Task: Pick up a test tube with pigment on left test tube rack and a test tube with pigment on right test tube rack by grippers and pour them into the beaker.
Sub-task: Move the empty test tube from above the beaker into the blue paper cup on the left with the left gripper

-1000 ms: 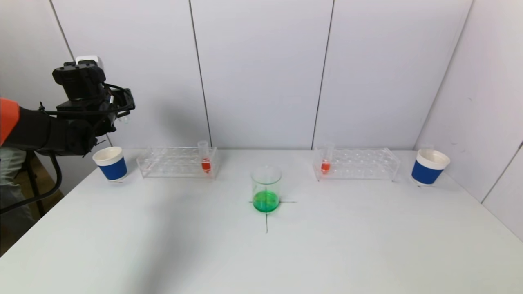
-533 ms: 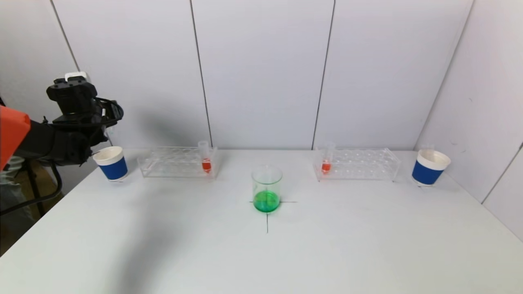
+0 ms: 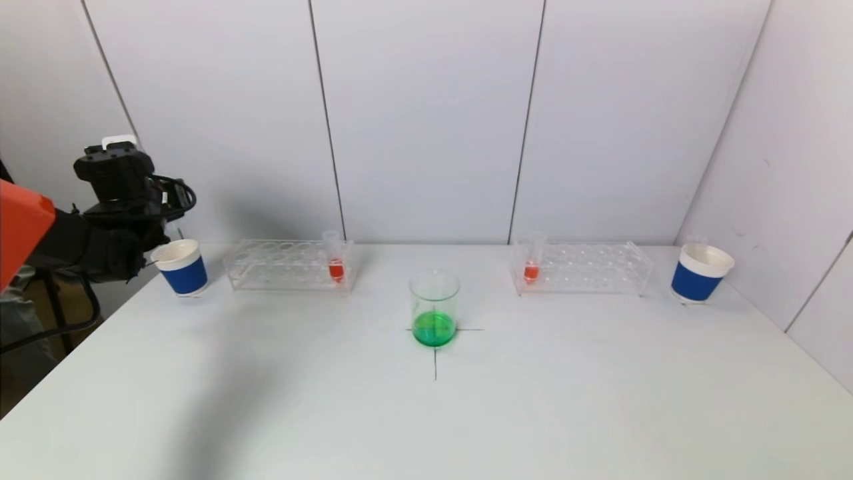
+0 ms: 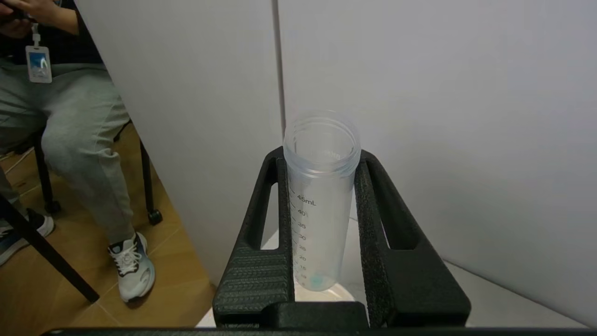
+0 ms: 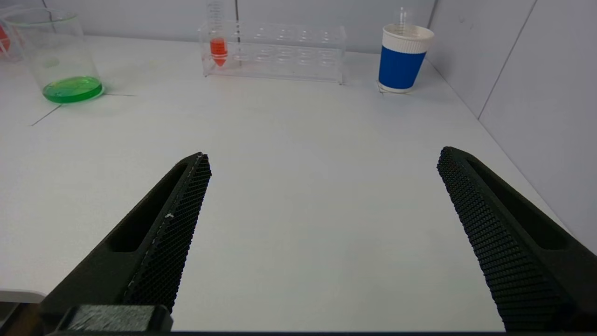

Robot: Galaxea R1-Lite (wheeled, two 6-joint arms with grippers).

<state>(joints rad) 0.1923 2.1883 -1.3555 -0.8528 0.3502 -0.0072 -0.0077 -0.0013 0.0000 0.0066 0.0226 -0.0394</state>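
Note:
My left gripper is shut on a clear test tube, held upright with only a faint blue-green trace at its bottom. In the head view the left gripper hangs just above the left blue paper cup. The beaker with green liquid stands mid-table on a cross mark. The left test tube rack holds a tube with red pigment. The right test tube rack holds another red tube. My right gripper is open over bare table, outside the head view.
A second blue paper cup stands at the far right by the wall, with a clear tube sticking out of it. A seated person is off the table's left edge. White wall panels close the back and right.
My left arm has moved left and down with the clear tube, from higher up by the left blue cup to just over it. Nothing else on the table moved.

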